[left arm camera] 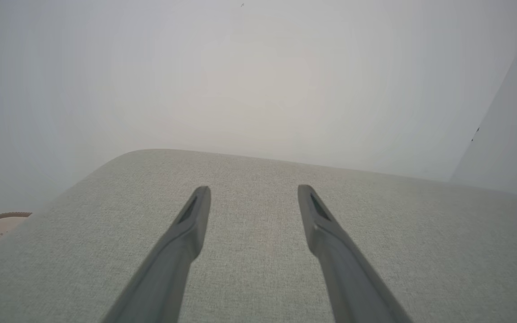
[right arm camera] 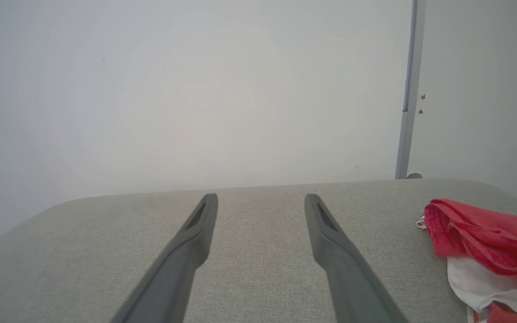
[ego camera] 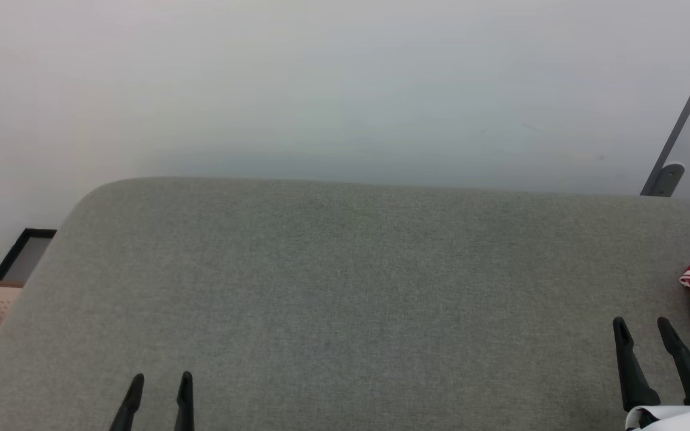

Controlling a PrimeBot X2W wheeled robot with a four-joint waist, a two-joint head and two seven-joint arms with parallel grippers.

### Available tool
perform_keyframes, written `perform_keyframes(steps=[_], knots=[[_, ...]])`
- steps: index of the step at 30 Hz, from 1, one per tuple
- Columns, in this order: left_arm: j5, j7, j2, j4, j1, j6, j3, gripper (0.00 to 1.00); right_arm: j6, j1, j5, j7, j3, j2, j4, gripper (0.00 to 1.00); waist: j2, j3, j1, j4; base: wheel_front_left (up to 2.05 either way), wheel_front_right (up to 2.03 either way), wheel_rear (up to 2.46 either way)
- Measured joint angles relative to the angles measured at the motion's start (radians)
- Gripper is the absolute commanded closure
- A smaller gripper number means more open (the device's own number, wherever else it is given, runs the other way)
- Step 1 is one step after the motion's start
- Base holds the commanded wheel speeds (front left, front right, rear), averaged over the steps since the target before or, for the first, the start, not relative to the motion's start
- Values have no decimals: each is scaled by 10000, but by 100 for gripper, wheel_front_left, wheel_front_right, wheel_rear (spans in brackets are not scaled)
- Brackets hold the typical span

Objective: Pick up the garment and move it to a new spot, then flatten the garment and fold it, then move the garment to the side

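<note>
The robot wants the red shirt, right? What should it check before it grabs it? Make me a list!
1. Right gripper open with nothing in it: ok.
2. Left gripper open with nothing in it: ok.
3. Garment found: ok, it lies crumpled on the grey surface, to the right of the right gripper.
4. Right gripper around the garment: not ok, its fingers are beside the cloth, not around it.
5. Room to spread the garment: ok, a wide grey stretch lies ahead of both grippers.
6. Where the collar or hem is: cannot tell, the cloth is bunched and runs off the picture.
</note>
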Motion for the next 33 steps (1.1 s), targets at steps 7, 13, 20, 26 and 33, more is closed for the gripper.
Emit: perform_keyframes(steps=[7,13,20,26,33], knots=[[-21,-4,-10,-38,-2,0,44,100,2,6,4,13,33,111,2,100,0,39,0,-44,0,0,0],[-167,61,-184,508,132,0,-21,100,2,326,121,98,90,364,537,100,0,52,0,-54,0,0,0],[-1492,366,-190,700,-80,2,-19,100,2,256,1233,433,12,491,593,100,0,104,0,-95,0,0,0],[-2560,621,-194,849,-363,2,-12,100,2,183,2138,685,-96,587,639,100,0,148,0,-129,0,0,0],[-3703,922,-201,1045,-664,2,0,100,2,-13,3120,949,-209,717,683,100,0,199,0,-170,0,0,0]])
